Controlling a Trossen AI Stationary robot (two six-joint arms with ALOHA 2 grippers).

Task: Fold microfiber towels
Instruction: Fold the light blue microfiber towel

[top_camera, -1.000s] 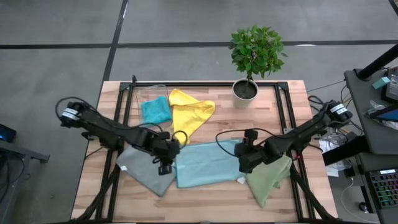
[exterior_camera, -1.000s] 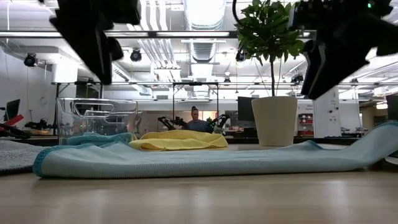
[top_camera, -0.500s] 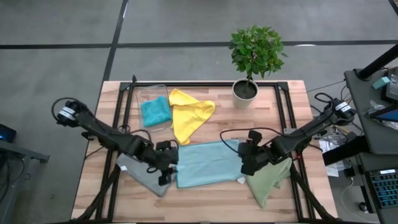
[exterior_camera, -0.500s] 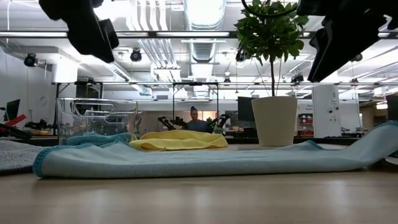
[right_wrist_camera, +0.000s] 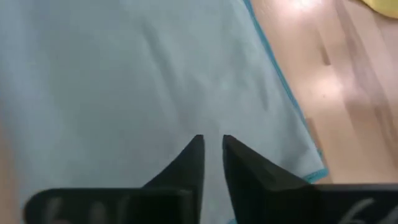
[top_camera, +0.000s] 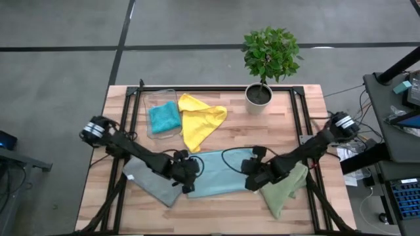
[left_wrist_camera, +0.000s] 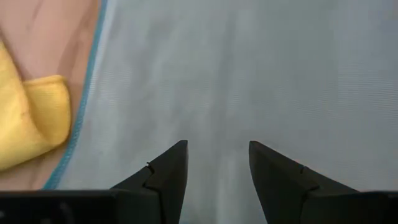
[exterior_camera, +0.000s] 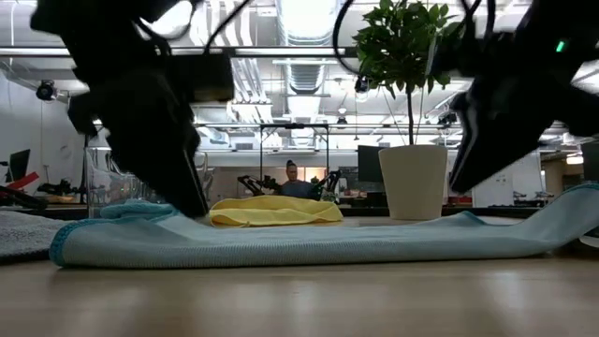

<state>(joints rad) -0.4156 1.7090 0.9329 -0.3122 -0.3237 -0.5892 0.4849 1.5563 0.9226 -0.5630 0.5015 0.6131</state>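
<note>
Both grippers hover over the light blue towel (top_camera: pixel 220 172): left (left_wrist_camera: pixel 217 163) parted, right (right_wrist_camera: pixel 212 152) nearly closed (holding nothing).

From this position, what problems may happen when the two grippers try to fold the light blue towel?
1. The right gripper looks nearly closed above the light blue towel, so it may pinch no cloth.
2. The left gripper is open near the yellow towel; it might catch that towel's corner.
3. The olive towel touches the blue one and could be dragged along.

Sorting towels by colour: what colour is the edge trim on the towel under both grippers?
Teal-blue trim on a light blue towel; the right wrist view shows it best.
</note>
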